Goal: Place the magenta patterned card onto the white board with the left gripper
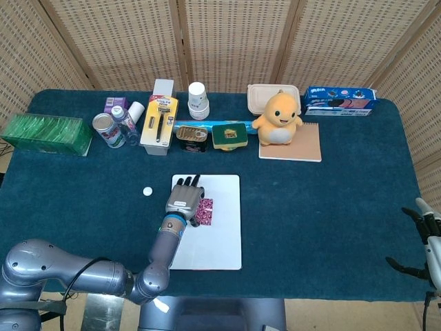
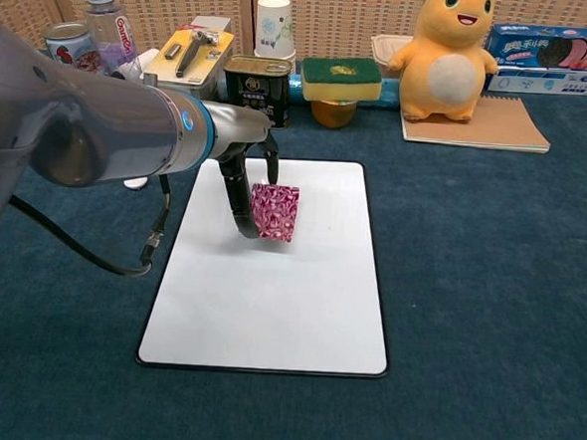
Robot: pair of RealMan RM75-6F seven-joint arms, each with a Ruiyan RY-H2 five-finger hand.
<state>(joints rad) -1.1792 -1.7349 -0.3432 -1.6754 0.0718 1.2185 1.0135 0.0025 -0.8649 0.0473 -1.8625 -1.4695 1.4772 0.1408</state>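
White board under magenta card, seemingly gripped by left robot hand.

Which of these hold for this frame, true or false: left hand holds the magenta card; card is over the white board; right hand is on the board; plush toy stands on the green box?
1. The left hand holds the magenta card. True.
2. The card is over the white board. True.
3. The right hand is on the board. False: it is at the table's far right edge.
4. The plush toy stands on the green box. False: it stands on the notebook.
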